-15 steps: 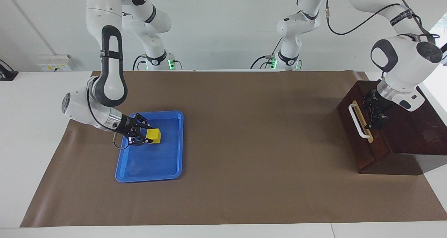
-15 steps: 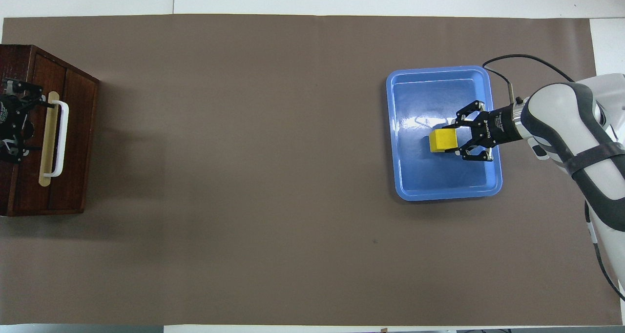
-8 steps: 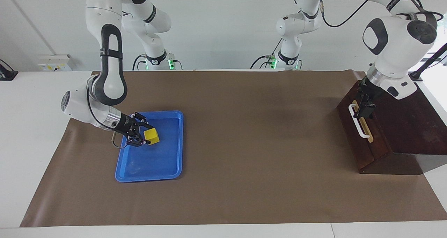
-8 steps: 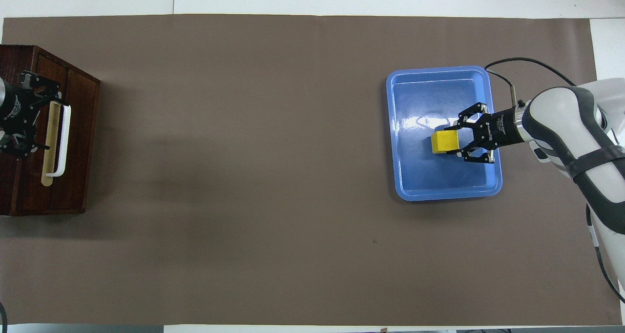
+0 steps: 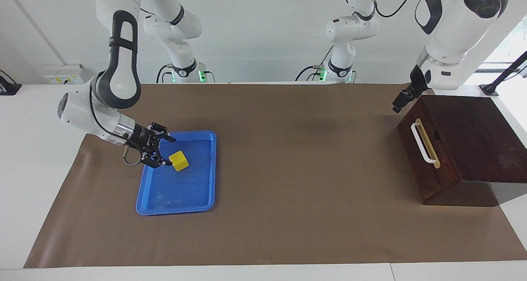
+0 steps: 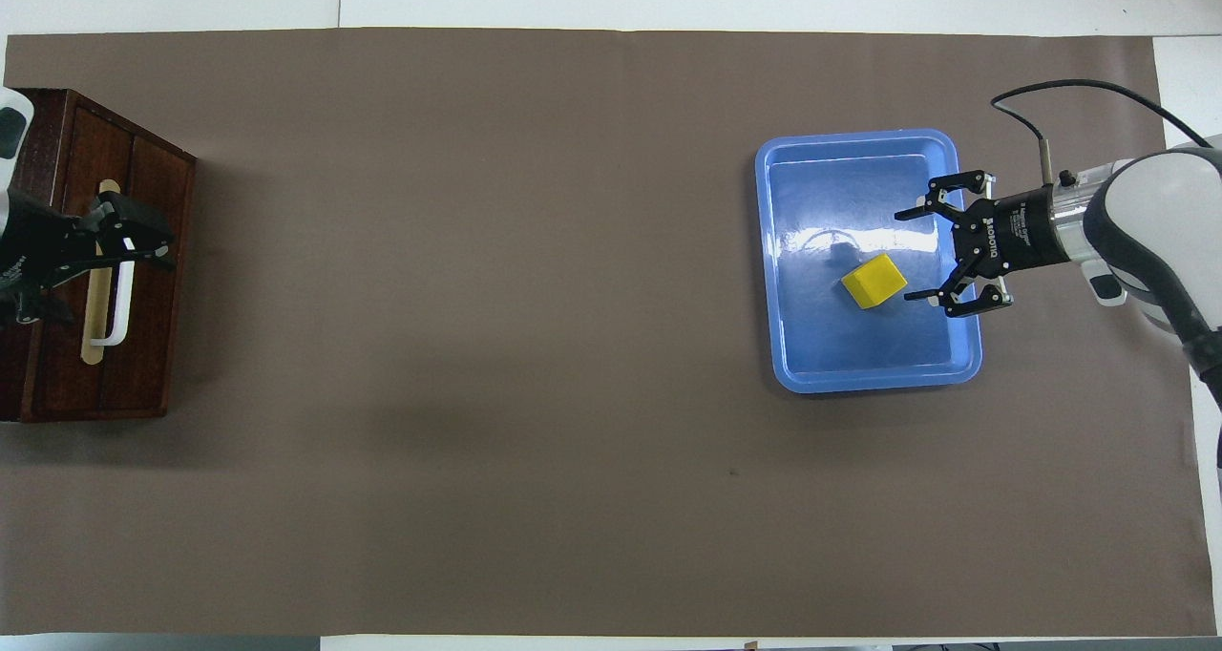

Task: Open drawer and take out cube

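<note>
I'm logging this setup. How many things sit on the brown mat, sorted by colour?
Yellow: 1, the cube
Blue: 1, the tray
Dark brown: 1, the box with its drawer
Total: 3

Plain white wall (image 5: pixel 255 29), matte, unmarked. White tabletop (image 5: pixel 37 120) spread with a large brown paper sheet (image 5: pixel 288 157), creased along its edges. Small white wall box with yellow markings (image 5: pixel 64 74) mounted low on the wall at the right arm's end. Bright window (image 5: pixel 510 46) at the left arm's end, admitting daylight. Black clamp stand (image 5: pixel 500 79) beside it.
</note>
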`<state>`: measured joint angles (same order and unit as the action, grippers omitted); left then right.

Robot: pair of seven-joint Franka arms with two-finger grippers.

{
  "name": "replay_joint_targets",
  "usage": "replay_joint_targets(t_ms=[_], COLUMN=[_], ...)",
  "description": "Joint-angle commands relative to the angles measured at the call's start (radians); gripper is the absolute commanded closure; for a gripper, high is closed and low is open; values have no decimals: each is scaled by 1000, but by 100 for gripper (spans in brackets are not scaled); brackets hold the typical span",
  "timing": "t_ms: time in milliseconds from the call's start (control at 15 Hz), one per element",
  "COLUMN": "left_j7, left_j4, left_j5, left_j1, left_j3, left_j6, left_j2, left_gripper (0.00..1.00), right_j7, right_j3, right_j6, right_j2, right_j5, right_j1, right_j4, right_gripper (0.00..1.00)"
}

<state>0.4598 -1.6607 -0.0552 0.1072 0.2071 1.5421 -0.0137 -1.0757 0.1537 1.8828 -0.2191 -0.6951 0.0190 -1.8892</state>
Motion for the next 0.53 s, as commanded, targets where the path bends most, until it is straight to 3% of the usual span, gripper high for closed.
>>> replay_joint_targets(t_ms=[0, 267, 467], left_j7=[-187, -201, -278], left_j4=[86, 131, 125], left_j5=[12, 49, 51], left_j1=[-34, -81, -86], left_j3=[-26, -72, -83], left_j6=[-92, -144, -174], left_j2=[55, 78, 61], left_gripper=[0, 0, 0], right_j7=[-21, -3, 48], right_j3=[-11, -31, -31], right_j6=[-74, -183, -206], right_j2=[73, 118, 193], right_j5=[100, 270, 374], right_j1=[-4, 13, 65], right_j4=[39, 154, 159], right_gripper=[0, 0, 0])
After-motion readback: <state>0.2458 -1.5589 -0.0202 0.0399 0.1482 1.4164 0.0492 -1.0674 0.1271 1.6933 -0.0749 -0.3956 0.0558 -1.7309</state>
